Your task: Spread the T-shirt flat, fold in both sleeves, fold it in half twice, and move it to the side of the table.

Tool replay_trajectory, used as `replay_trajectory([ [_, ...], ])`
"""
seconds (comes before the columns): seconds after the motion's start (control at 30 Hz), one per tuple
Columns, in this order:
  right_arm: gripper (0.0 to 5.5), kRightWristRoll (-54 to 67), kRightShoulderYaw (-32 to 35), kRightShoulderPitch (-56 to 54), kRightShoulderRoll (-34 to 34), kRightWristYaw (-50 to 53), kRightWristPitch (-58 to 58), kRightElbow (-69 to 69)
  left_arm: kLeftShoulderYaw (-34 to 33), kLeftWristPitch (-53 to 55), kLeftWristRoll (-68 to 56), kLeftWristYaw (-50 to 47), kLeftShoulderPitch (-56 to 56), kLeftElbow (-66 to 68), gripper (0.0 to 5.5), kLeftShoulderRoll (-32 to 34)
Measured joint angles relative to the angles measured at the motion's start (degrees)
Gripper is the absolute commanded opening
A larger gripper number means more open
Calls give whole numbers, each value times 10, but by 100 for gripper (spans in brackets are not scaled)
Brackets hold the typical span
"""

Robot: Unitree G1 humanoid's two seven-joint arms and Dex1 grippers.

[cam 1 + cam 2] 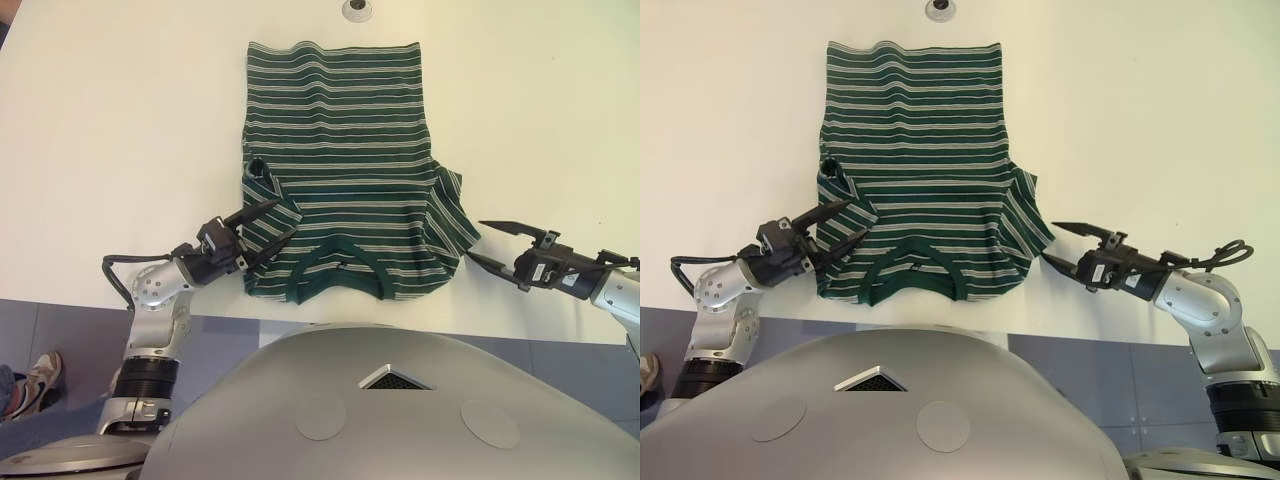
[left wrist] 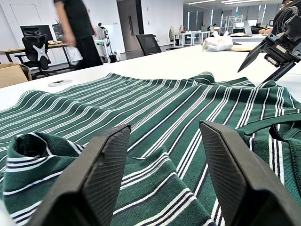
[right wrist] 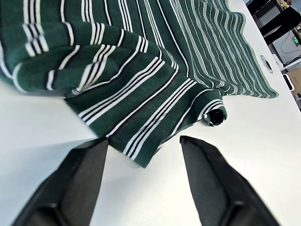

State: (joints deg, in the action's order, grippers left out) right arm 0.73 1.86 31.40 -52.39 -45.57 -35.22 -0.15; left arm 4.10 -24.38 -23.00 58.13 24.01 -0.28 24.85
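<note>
Green striped T-shirt (image 1: 340,150): lying in the centre of the frame on the white table (image 1: 120,130), with its collar (image 1: 340,262) pointing toward the bottom edge and its hem toward the top.
Left gripper (image 1: 285,217): sitting at the shirt's lower left, jaws standing apart over the left sleeve (image 1: 268,192), with nothing pinched between them.
Right gripper (image 1: 475,240): sitting at lower right, jaws spreading wide on either side of the edge of the right sleeve (image 1: 452,215), not closing on it.
Shirt's look: the body is lying mostly flat with soft ripples. The left sleeve is turning in over the body, its cuff curling into a small roll, and the right sleeve is bunching at the side.
Materials: soft dark green knit carrying thin white stripes, finely ribbed black pads (image 2: 106,174) on wedge-shaped fingers, smooth matte tabletop.
</note>
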Motion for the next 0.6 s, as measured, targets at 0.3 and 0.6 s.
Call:
replay_trajectory([
  [0.3,22,-20,-20,-29,1,12,5,20,0,0,0,-1,-6,-1,269,0],
  [0.6,3,-25,-22,-32,1,14,3,24,1,0,1,-4,-6,-1,269,-2],
])
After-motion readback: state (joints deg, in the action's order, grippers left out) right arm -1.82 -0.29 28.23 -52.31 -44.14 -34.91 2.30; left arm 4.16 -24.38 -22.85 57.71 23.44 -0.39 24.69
